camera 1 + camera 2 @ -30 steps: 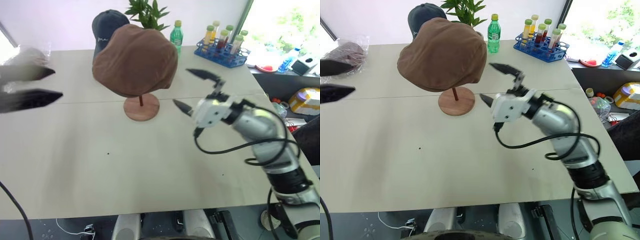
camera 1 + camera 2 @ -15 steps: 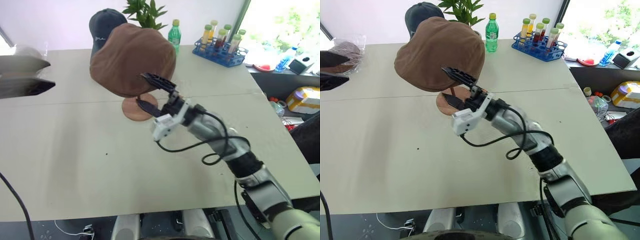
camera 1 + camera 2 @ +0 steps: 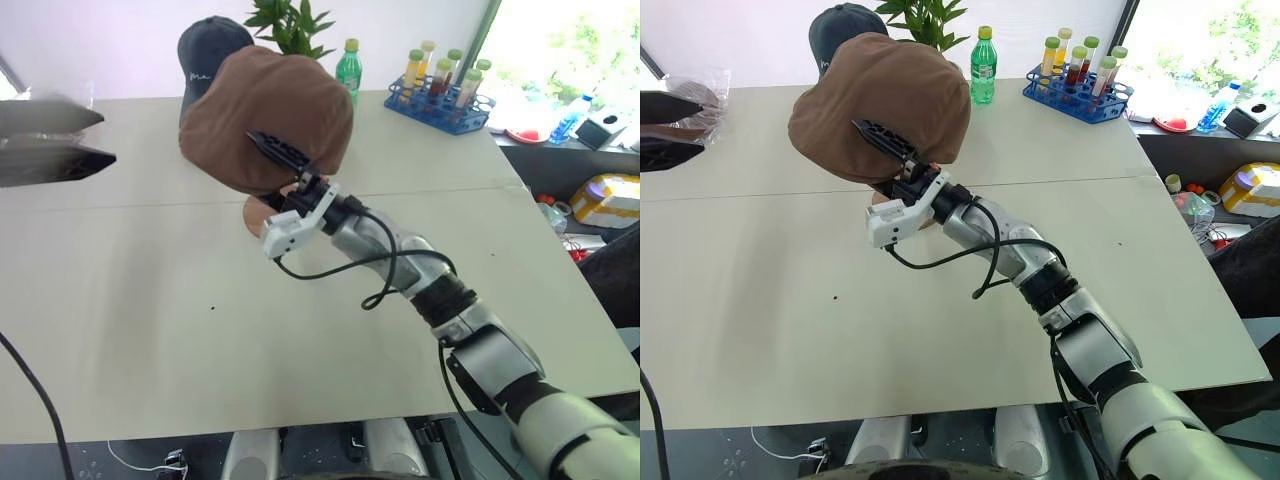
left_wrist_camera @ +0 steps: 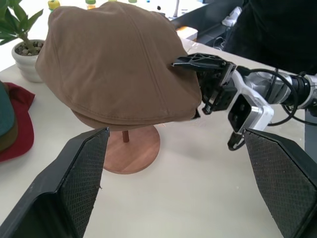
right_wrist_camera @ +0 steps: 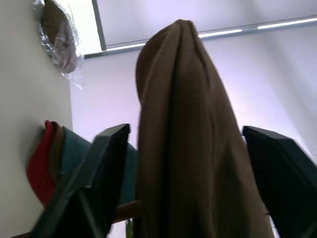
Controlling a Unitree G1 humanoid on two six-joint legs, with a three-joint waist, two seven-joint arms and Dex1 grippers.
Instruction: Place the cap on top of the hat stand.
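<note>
Two claws: right gripper (image 4: 195,87) w/ fingers apart straddling cap (image 3: 265,120) edge, not clamped; cap sits atop hat stand (image 4: 130,154) on table (image 3: 150,330). Left gripper (image 3: 50,145) wide apart, well off.

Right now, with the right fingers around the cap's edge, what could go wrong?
The cap sits lopsided on the hat stand, overhanging toward the right gripper. A pull could drag it off, or tip the thin-poled stand. The left gripper waits open, apart.
</note>
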